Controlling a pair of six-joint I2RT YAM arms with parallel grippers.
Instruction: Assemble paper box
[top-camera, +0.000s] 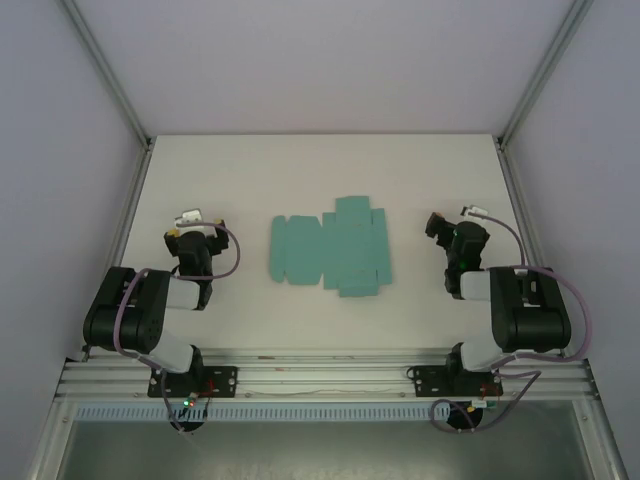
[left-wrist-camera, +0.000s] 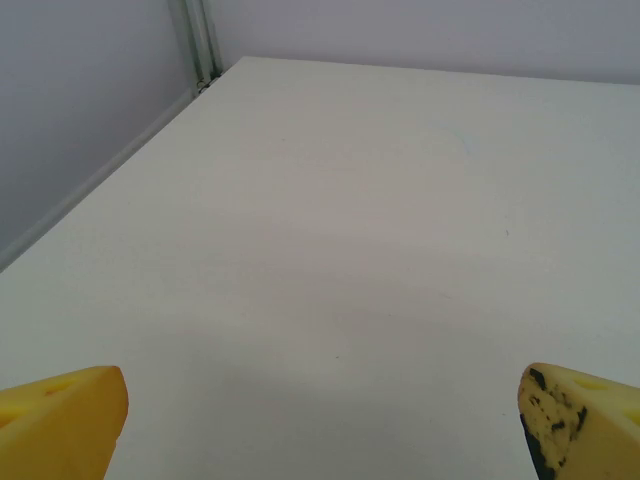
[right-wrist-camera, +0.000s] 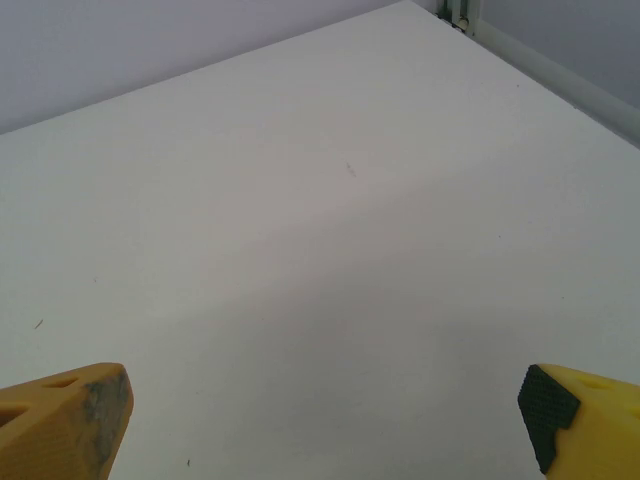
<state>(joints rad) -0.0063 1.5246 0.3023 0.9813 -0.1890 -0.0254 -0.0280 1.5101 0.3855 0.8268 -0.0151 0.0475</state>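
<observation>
The paper box (top-camera: 332, 249) lies as a flat teal-green die-cut sheet with flaps in the middle of the white table (top-camera: 320, 170). My left gripper (top-camera: 192, 228) rests to the sheet's left, well apart from it. My right gripper (top-camera: 447, 226) rests to the sheet's right, also apart. In the left wrist view the left gripper (left-wrist-camera: 325, 425) stands open, its yellow fingertips (left-wrist-camera: 60, 420) at the bottom corners over bare table. In the right wrist view the right gripper (right-wrist-camera: 325, 420) is open too, yellow fingertips (right-wrist-camera: 585, 420) wide apart with nothing between them.
White walls with metal posts (top-camera: 110, 75) enclose the table on the left, right and back. An aluminium rail (top-camera: 320, 375) carrying both arm bases runs along the near edge. A table corner with a post (left-wrist-camera: 200, 45) shows in the left wrist view.
</observation>
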